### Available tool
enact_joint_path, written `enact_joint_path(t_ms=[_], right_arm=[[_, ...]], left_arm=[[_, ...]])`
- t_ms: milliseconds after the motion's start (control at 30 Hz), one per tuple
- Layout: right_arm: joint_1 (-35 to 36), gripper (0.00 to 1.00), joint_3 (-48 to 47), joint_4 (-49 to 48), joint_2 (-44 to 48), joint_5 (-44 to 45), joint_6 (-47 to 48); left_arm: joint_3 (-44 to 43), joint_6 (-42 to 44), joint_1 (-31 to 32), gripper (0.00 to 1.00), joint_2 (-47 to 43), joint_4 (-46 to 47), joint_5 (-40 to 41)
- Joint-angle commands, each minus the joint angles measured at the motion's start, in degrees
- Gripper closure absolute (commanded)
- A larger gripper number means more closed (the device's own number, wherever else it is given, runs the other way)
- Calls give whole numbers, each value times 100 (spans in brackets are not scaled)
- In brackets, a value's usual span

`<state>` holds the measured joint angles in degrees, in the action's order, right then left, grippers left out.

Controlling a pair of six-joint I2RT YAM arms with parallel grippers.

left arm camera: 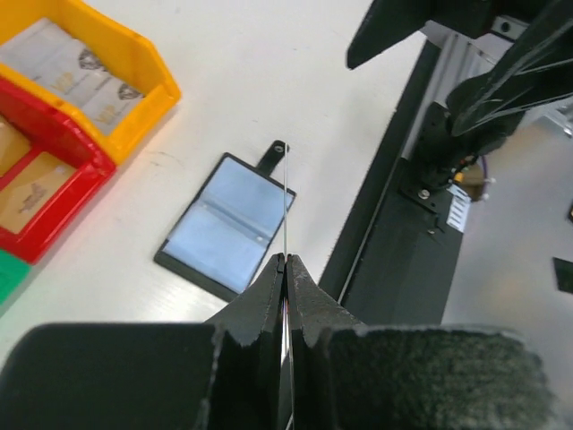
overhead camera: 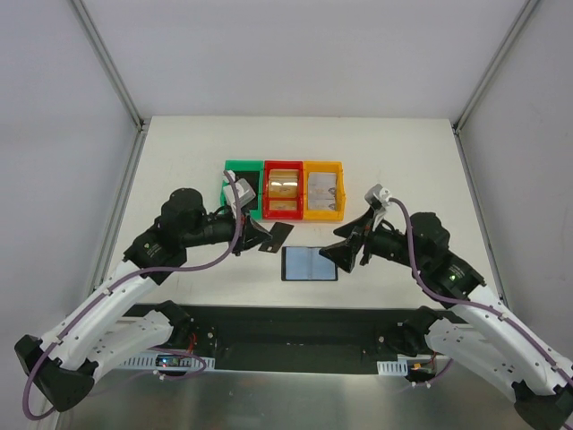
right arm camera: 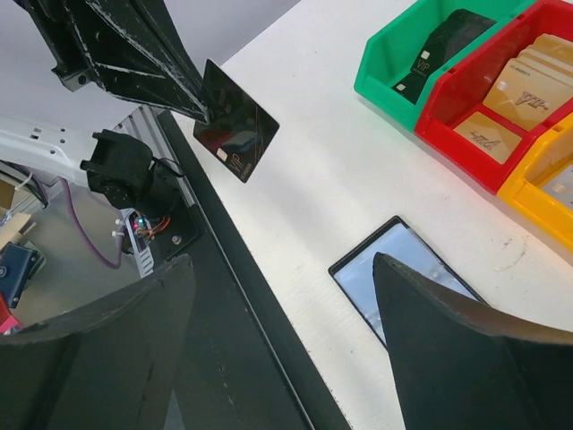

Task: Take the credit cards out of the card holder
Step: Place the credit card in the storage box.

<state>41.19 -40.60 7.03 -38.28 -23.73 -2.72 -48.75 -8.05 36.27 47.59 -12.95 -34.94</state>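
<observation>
The card holder (overhead camera: 310, 263) lies open and flat on the table, its two bluish-grey panels up; it also shows in the left wrist view (left arm camera: 228, 224) and the right wrist view (right arm camera: 403, 269). My left gripper (overhead camera: 261, 240) is shut on a black credit card (overhead camera: 278, 236) and holds it in the air left of the holder. The card is edge-on in the left wrist view (left arm camera: 286, 202) and face-on in the right wrist view (right arm camera: 235, 121). My right gripper (overhead camera: 345, 254) is open and empty, high above the table near the holder's right end, its jaws wide apart (right arm camera: 282, 269).
Three bins stand in a row behind the holder: green (overhead camera: 240, 170) with black cards (right arm camera: 448, 40), red (overhead camera: 284, 167) with tan-gold cards (right arm camera: 519, 81), yellow (overhead camera: 323, 167) with pale cards (left arm camera: 76, 67). The black base rail (overhead camera: 286, 327) runs along the near table edge.
</observation>
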Motion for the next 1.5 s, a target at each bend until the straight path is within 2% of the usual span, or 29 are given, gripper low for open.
enact_joint_path(t_ms=[0,200,400,533,600,800,1000,1467], right_arm=[[-23,18,-44,53,137,219,87],[-32,18,-18,220,128,298,210],[-41,19,228,247,286,281,228],[-32,19,333,220,339,228,228],[-32,19,368,203,330,141,228],[-32,20,465,185,339,-79,176],[-32,21,544,281,567,-36,140],[-32,22,597,290,541,-115,-35]], left_arm=[[260,566,-85,100,-180,91,803],[208,1937,-339,100,276,-331,1253],[-20,3649,-1121,100,759,-366,604],[-248,5082,-1613,100,988,-463,-432],[-441,5488,-1938,100,1251,-471,-855],[-1635,6648,-2098,100,2595,-1252,-822],[-2533,7335,-2256,100,3598,-2053,-338],[-3351,8196,-2502,100,4592,-2792,163]])
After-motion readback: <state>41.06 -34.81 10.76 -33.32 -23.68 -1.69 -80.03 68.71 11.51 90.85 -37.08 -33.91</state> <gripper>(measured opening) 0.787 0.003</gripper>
